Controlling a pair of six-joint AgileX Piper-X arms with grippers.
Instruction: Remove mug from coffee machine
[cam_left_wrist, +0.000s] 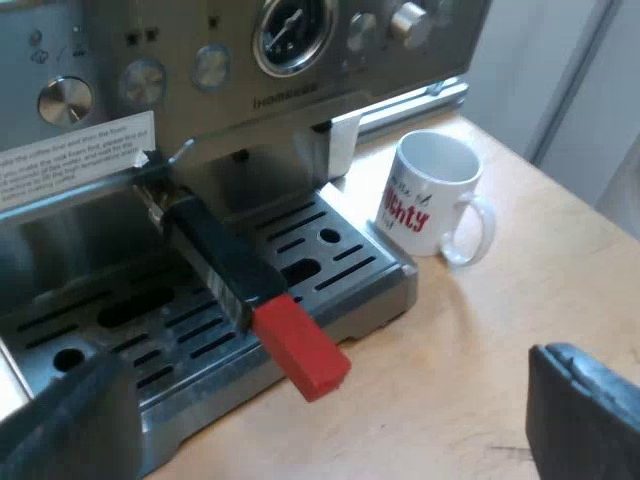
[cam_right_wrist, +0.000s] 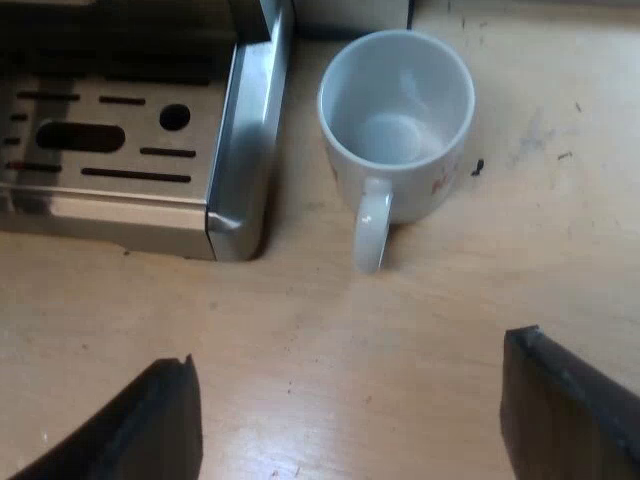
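Left gripper (cam_left_wrist: 325, 400) hangs with its two black fingers spread wide and nothing between them, above the pale wooden table (cam_left_wrist: 520, 300) near the machine's front. The right gripper (cam_right_wrist: 352, 350) is just as wide open and empty, poised over bare wood, with the mug's handle turned toward it. The white mug (cam_left_wrist: 432, 195), with red lettering on its side, stands upright and empty on the table, just beside the corner of the slotted steel drip tray (cam_left_wrist: 335, 255), not on it. Over the tray juts the holder's dark handle with its red end (cam_left_wrist: 300, 347), locked into the espresso machine (cam_left_wrist: 200, 70) below a round gauge (cam_left_wrist: 292, 30). A pale wall (cam_left_wrist: 560, 70) rises beyond the table edge.
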